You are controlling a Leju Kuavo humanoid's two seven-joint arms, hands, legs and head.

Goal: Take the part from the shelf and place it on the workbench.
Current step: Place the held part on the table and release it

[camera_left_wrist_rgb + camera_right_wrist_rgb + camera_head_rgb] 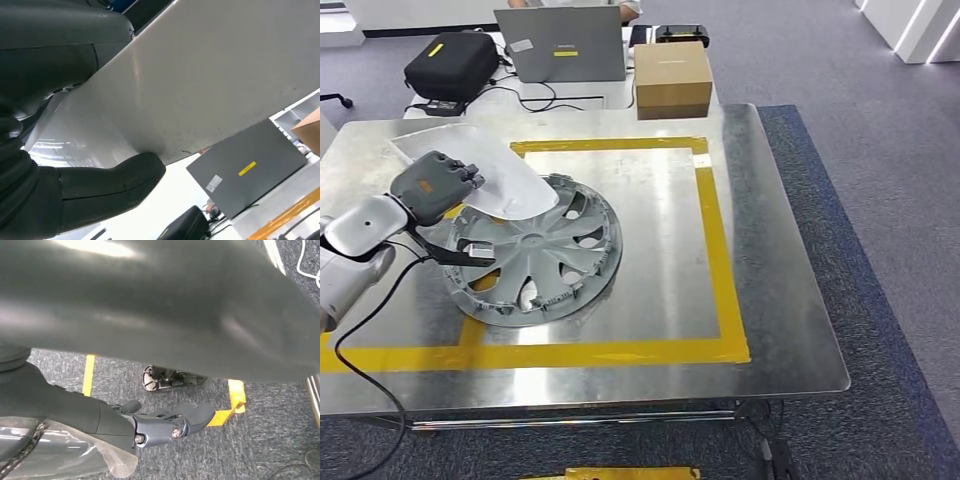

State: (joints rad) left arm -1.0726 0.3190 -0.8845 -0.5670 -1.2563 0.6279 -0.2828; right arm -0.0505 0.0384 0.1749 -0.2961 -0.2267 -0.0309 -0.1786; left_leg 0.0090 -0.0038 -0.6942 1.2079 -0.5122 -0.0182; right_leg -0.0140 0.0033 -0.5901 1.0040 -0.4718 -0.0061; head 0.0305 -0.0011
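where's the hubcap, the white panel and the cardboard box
hubcap (546, 262), head view, on its centre hub
white panel (490, 170), head view, held in my left hand
cardboard box (672, 72), head view, on its top

A: So how were the cams set up?

B: The head cam sat high on the body, looking forward and down over the metal workbench (773, 300), far enough back to catch the laptop (561, 45) and cardboard box (672, 75) beyond it.

A: And the wrist ones?

B: The left wrist cam was jammed right behind the left hand (109, 182), super close, looking along a pale sheet part (211, 75) toward that same laptop (245, 172), so those two views overlapped there. The right wrist cam pointed down at grey carpet (234, 450) past the right hand (166, 425).
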